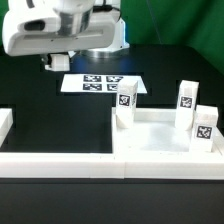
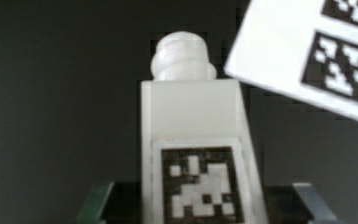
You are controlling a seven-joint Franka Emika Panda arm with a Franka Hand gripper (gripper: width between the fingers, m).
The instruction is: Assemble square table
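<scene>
surface: black table (image 1: 40, 120) | backdrop: green | marker board (image 1: 100, 83) lying flat

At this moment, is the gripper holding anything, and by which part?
Yes. The gripper holds a white table leg by its tagged block end, fingers on either side; the rounded peg end points away from the wrist camera.

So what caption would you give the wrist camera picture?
Wrist view: the gripper holds a white tagged table leg above the dark table, beside the marker board.
</scene>
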